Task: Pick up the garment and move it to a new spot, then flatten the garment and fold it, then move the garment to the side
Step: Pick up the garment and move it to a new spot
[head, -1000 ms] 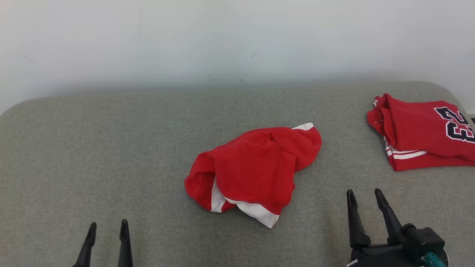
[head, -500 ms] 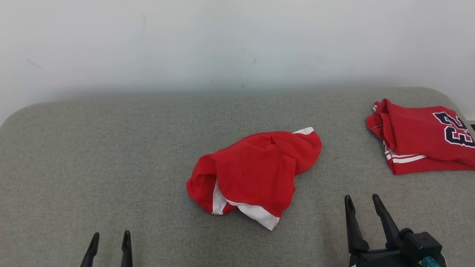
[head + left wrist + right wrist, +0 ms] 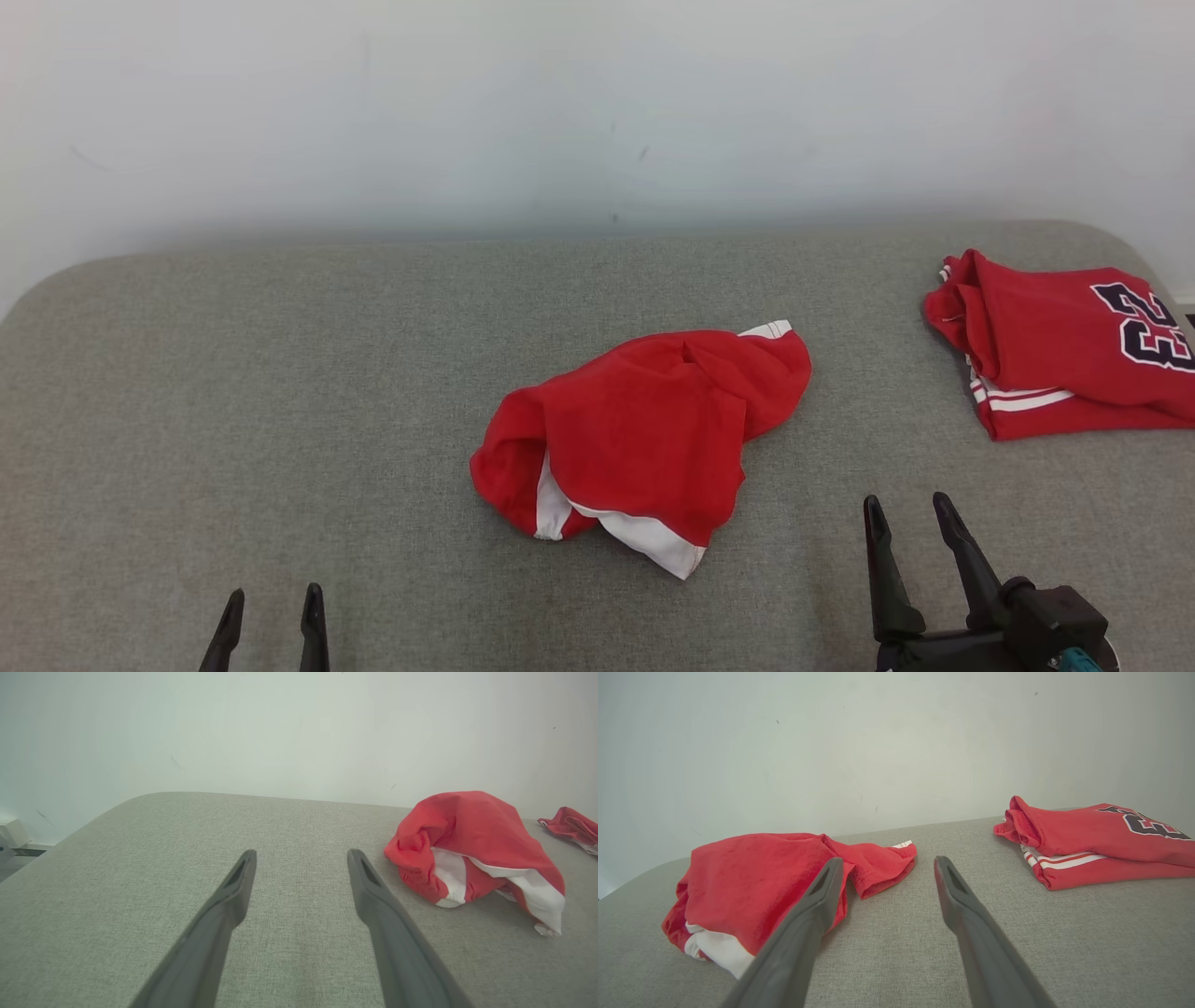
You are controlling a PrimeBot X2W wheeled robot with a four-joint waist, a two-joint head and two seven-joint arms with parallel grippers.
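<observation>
A crumpled red garment [image 3: 644, 439] with white trim lies in a heap at the middle of the grey padded surface [image 3: 280, 392]. The left wrist view has the garment [image 3: 472, 844] to the right of my fingers; in the right wrist view the garment [image 3: 752, 877] lies to the left. My left gripper [image 3: 273, 597] stands open at the lower left, well short of the heap. At the lower right my right gripper [image 3: 906, 504] is open, apart from the heap. Both hold nothing.
A folded red jersey [image 3: 1064, 341] with dark numbers and white stripes lies at the far right of the surface; the jersey [image 3: 1092, 844] also appears on the right in the right wrist view. A pale wall [image 3: 597, 112] rises behind. The surface's rounded edge curves at the far left.
The head view has shifted, so everything sits a little lower in the frame. Both grippers show slightly lower in the frame; the garment has not moved on the surface.
</observation>
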